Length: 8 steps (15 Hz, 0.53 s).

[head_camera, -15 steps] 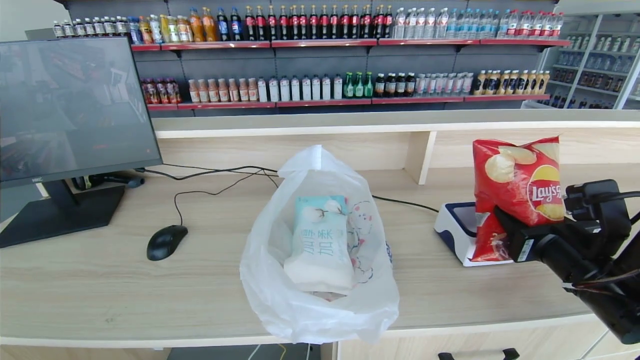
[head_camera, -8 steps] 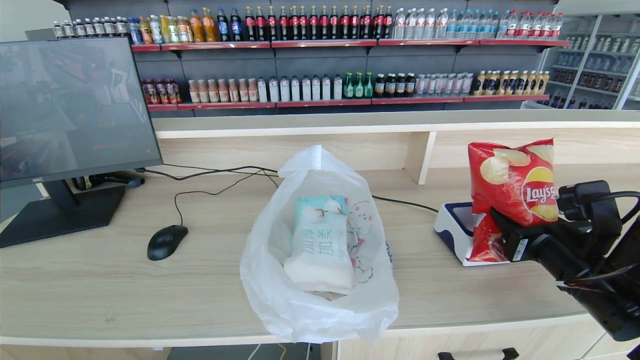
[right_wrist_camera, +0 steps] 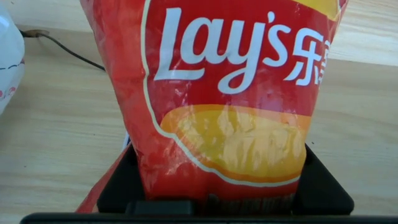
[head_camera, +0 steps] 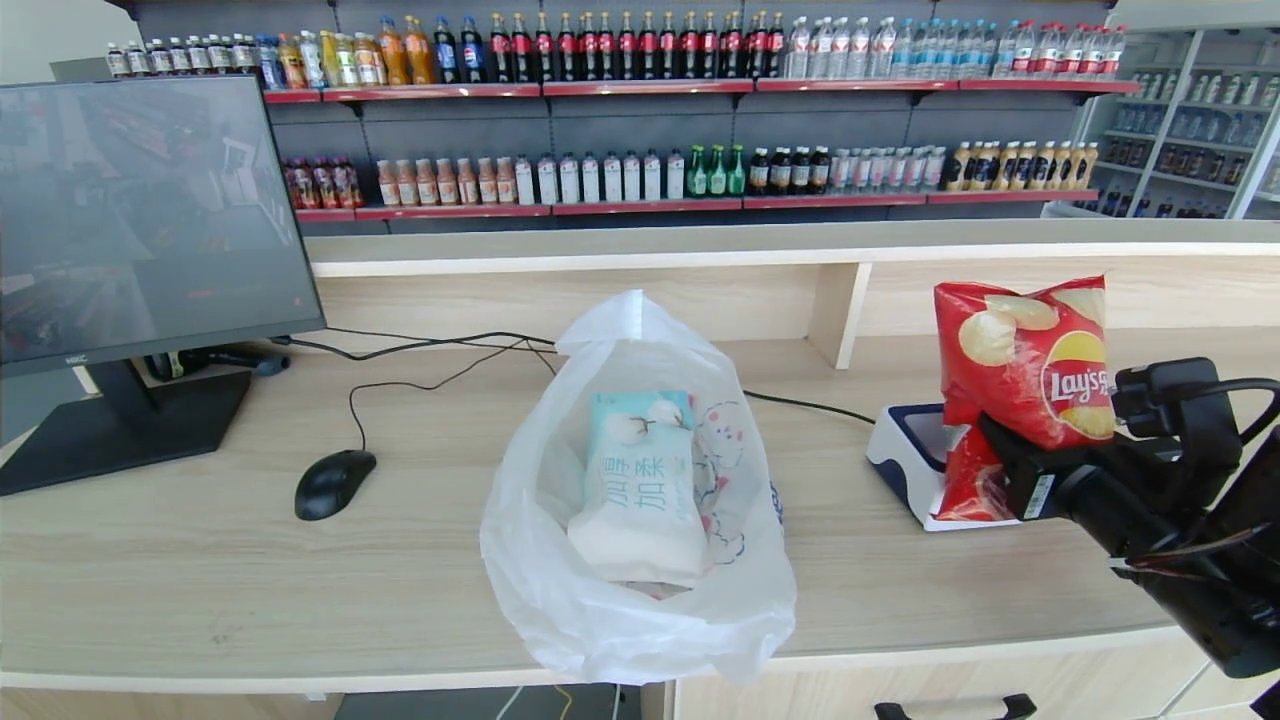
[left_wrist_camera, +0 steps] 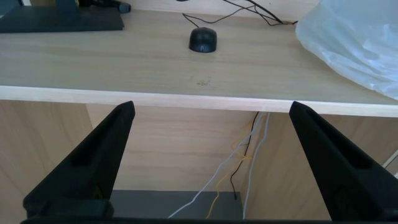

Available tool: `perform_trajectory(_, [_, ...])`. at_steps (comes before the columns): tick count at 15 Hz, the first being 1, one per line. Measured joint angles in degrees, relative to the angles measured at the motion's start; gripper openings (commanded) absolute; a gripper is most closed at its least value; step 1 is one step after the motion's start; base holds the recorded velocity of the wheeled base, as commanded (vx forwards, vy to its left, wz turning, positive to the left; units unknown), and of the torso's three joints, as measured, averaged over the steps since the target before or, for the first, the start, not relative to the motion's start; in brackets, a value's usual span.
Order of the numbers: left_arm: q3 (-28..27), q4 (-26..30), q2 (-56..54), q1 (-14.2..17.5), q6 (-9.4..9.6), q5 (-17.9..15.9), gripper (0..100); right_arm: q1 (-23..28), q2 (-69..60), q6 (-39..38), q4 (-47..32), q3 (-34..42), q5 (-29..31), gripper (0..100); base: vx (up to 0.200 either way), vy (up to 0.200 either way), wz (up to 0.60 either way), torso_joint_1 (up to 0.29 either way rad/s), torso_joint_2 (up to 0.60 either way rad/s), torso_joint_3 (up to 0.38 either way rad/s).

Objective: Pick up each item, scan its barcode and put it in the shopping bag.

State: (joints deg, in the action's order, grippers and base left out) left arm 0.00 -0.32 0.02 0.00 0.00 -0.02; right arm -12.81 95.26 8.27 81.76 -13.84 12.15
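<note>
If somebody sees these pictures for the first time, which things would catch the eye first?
Most striking is the red bag of potato chips, held upright by the right gripper over the barcode scanner at the counter's right. Next comes the white shopping bag at the counter's middle, open, with a pale blue pack inside.

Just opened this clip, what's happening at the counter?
The right pincer holds a red chip bag upright at the white scanner on the counter's right side, so scanning looks underway. The white shopping bag stands mid-counter with a pale soft pack already inside. The left pincer hangs open in front of the counter's front edge, holding nothing.
</note>
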Motion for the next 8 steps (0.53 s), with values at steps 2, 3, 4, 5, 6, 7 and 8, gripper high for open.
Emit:
perform_trajectory(2, [0.0,0.0,0.0,0.0,0.0,0.0,100,0.0,-0.4,-0.2,-0.2,-1.5,0.0,0,0.0,0.0,0.0,0.0,0.0,0.0])
perform_trajectory(3, [0.0,0.0,0.0,0.0,0.05,0.0,100,-0.1,-0.9,-0.2,-0.2,-2.1,-0.1,0,0.0,0.0,0.0,0.0,0.0,0.0])
perform_trajectory(4, [0.0,0.0,0.0,0.0,0.05,0.0,100,-0.1,-1.4,-0.2,-0.1,-2.8,-0.1,0,0.0,0.0,0.0,0.0,0.0,0.0])
perform_trajectory(5, [0.0,0.0,0.0,0.0,0.07,0.0,100,-0.1,-2.1,-0.4,-0.1,-3.2,-0.2,0,0.0,0.0,0.0,0.0,0.0,0.0])
perform_trajectory(6, [0.0,0.0,0.0,0.0,0.07,0.0,100,0.0,-2.6,-1.0,-0.1,-3.5,-0.5,0,0.0,0.0,0.0,0.0,0.0,0.0])
perform_trajectory(7, [0.0,0.1,0.0,0.0,0.16,0.0,100,-0.2,-3.2,-2.7,-0.7,-4.0,-0.6,0,0.0,0.0,0.0,0.0,0.0,0.0])
perform_trajectory(8, [0.0,0.2,0.0,0.0,0.16,0.0,100,-0.5,-4.1,-3.8,-1.5,-4.2,-0.5,0,0.0,0.0,0.0,0.0,0.0,0.0])
